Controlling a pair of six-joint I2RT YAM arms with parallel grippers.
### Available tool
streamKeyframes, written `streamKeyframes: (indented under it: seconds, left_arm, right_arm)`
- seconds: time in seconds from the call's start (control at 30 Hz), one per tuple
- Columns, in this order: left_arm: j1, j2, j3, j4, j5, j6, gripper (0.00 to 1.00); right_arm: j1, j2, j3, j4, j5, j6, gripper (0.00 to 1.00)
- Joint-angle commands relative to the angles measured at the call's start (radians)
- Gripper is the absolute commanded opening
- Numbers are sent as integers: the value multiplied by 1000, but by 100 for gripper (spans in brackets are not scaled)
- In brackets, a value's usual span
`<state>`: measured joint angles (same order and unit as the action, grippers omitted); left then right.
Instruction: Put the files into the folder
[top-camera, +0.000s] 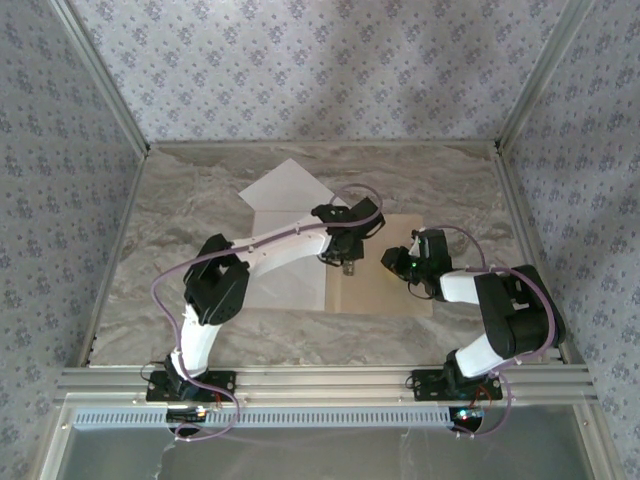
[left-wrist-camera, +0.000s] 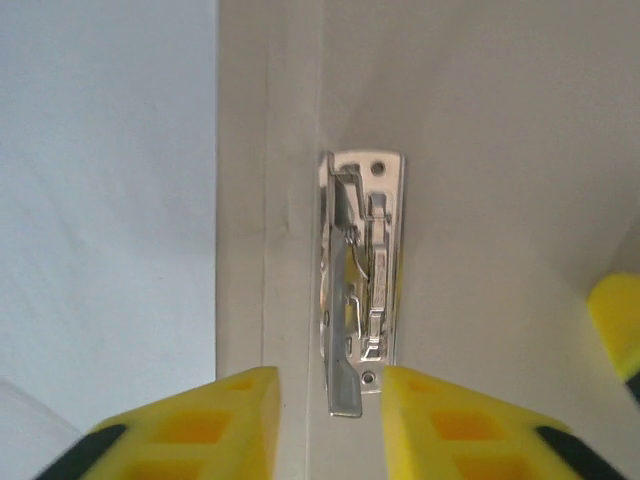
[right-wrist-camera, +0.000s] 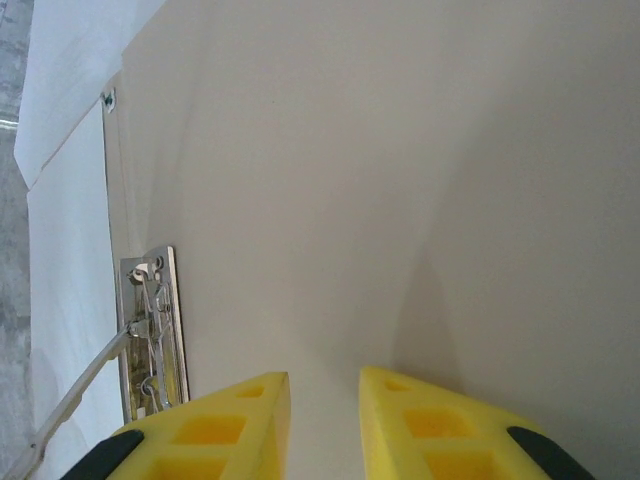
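folder (top-camera: 385, 290): tan, opened flat near the middle of the marbled table (top-camera: 180, 230). fold running from the near edge toward the far wall; opened span lying left to right. right leaf bare, left leaf under white paper.

metal clip (left-wrist-camera: 362, 280): fixed to the right leaf just beside the fold, long axis parallel to it. thin lever (right-wrist-camera: 75, 400) raised, angled out over the paper in the right wrist view.

first sheet (top-camera: 292, 285): white, flat on the left leaf, edges square with the fold, right edge just beside it.

second sheet (top-camera: 283, 186): white, flat, at the far-left end of the folder, turned diagonally with one corner toward the far wall, partly off the leaf onto the table.

left gripper (left-wrist-camera: 330, 385): over the fold, yellow fingers parted and released, near end of the clip in the gap, nothing clamped.

right gripper (right-wrist-camera: 325, 385): over the bare right leaf, near the left gripper, fingers slightly parted, bare cardboard in the gap, nothing grasped.
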<state>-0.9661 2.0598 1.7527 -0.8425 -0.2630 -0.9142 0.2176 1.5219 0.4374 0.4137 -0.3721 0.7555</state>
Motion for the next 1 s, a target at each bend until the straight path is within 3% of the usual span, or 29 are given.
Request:
streamKeyframes:
  seconds: [0.0, 0.13, 0.53, 0.67, 0.97]
  left_arm:
    - [3, -58, 58, -59, -42, 50, 38]
    - [2, -112, 7, -38, -40, 69, 38]
    - [-35, -207, -349, 158, 46, 65, 25]
    - [-39, -160, -350, 195, 46, 67, 23]
    - [-10, -46, -174, 170, -1, 107, 22]
  right_arm:
    - [-11, 18, -25, -168, 10, -29, 27]
    - [-19, 15, -14, -187, 5, -43, 27]
    - [-30, 14, 4, -216, 2, -64, 28]
    - [-32, 12, 10, -223, 0, -65, 28]
    - [-38, 2, 17, -234, 4, -67, 28]
